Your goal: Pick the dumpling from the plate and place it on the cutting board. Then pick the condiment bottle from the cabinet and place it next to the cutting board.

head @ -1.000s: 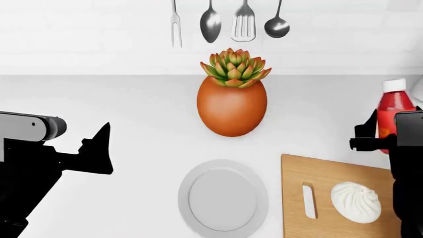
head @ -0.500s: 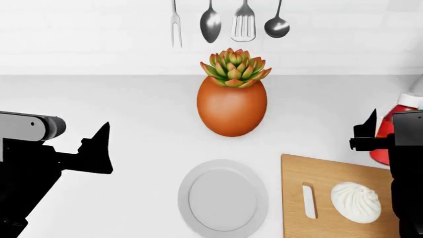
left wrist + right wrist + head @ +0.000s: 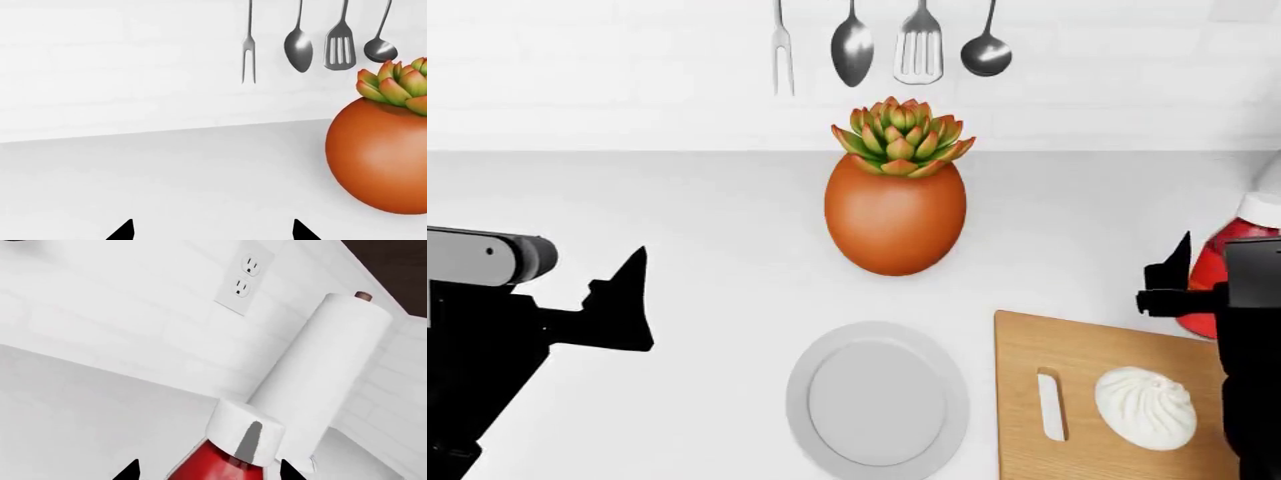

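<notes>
Plant pot (image 3: 896, 226) (orange) behind plate (image 3: 877, 399); utensils (image 3: 888, 45) above.

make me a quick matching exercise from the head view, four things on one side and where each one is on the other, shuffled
Things:
1. dumpling
2. plate
3. condiment bottle
4. spatula

Places:
A. hanging on the wall above the plant pot
B. lying on the cutting board
C. just beyond the board's far edge, at the right gripper
D. bare on the counter, left of the board

Pairs: 1-B, 2-D, 3-C, 4-A
</notes>
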`<state>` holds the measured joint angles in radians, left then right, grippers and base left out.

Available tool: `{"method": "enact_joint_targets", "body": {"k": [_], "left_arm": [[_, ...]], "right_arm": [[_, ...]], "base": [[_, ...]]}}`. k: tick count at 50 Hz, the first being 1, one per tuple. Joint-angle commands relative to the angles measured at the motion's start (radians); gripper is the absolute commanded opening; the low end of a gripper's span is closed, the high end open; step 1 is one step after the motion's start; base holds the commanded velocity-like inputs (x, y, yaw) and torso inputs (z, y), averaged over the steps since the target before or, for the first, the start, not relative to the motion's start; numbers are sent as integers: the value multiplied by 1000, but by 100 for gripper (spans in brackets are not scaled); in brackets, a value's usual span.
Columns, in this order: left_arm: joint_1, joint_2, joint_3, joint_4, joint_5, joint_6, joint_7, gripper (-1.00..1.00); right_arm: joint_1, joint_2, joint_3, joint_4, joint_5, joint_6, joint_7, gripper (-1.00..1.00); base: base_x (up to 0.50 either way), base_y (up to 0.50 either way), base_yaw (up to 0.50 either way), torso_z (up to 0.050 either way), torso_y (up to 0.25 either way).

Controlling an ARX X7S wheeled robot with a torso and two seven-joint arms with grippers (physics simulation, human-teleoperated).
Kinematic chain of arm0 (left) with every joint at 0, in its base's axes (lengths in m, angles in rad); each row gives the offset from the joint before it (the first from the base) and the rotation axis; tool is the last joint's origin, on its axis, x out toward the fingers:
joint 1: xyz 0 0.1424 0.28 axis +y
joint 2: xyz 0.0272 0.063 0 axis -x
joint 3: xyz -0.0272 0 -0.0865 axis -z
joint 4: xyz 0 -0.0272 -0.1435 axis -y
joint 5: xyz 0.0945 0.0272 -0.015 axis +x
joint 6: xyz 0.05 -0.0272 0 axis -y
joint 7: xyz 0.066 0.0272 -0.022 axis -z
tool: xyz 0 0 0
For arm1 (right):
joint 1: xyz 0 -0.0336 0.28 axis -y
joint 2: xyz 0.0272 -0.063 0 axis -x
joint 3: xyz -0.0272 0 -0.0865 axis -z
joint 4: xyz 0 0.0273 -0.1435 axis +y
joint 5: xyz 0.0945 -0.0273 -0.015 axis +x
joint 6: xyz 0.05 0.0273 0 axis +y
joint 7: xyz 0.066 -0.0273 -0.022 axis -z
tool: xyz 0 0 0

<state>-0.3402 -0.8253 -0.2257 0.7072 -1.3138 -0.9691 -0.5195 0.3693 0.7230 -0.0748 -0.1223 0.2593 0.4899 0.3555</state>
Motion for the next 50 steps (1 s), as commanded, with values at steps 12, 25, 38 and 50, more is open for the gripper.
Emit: {"method": "enact_joint_targets", "body": {"k": [12,25,38,50], "left_arm": [[14,-5,-14,5,-7,13,0,100],[30,-6,-30,14,-13,24,2,100],[34,1,-32,58,-9,36,-13,100],[-23,28,17,126,53,52,-35,100]], "right_arm": [[-103,78,123,-236,90,99,16,100],[-157,115,250,-460,173,185,41,100],[-216,102,450,-722,291,242,87,100],[-206,65,593,-873,446,262,107,100]], "base": [[0,0,0,0,0],[0,0,0,0,0],[0,0,0,0,0],[0,0,0,0,0]]}}
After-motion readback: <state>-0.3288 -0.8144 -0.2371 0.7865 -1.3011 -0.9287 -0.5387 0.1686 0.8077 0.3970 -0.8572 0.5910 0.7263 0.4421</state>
